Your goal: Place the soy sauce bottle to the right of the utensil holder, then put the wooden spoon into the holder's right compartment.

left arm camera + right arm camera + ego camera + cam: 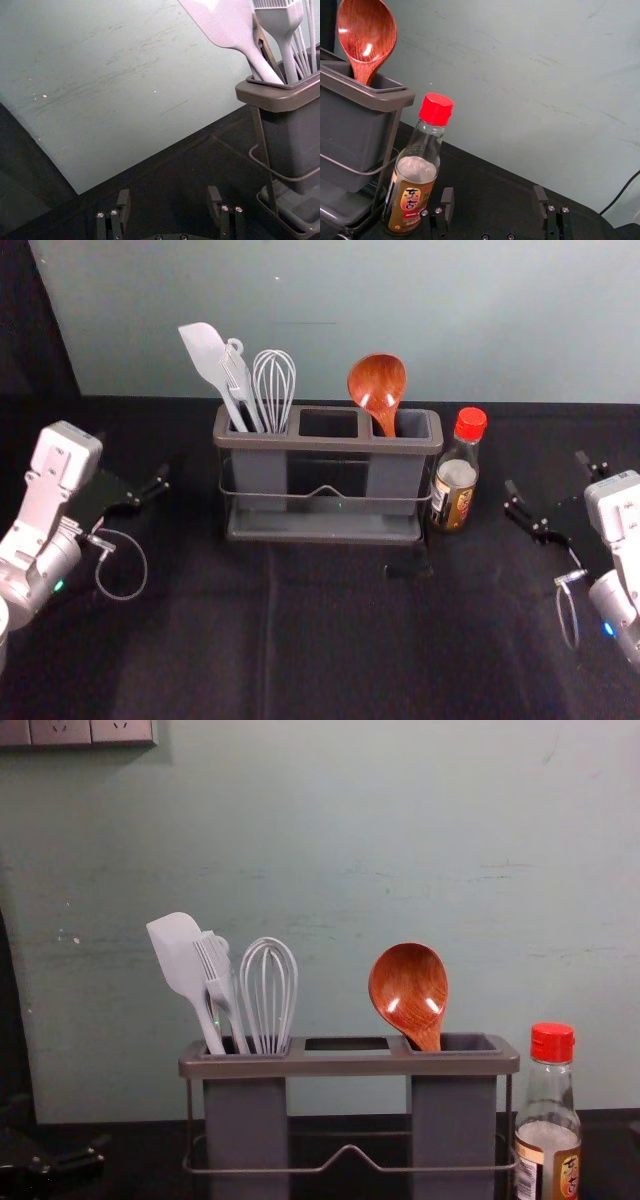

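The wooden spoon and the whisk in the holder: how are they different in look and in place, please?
The wooden spoon is reddish-brown with a solid, glossy bowl; the whisk is pale grey with open loops.

The wooden spoon stands alone in the right compartment; the whisk shares the left compartment with the spatula and brush.

Both stand head up.

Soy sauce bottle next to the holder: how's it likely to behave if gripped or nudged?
The soy sauce bottle looks like clear glass or hard plastic, so probably stiff and a bit slippery. Standing tall and slim, it may tip if pushed high up. Being round, it would likely roll once down.
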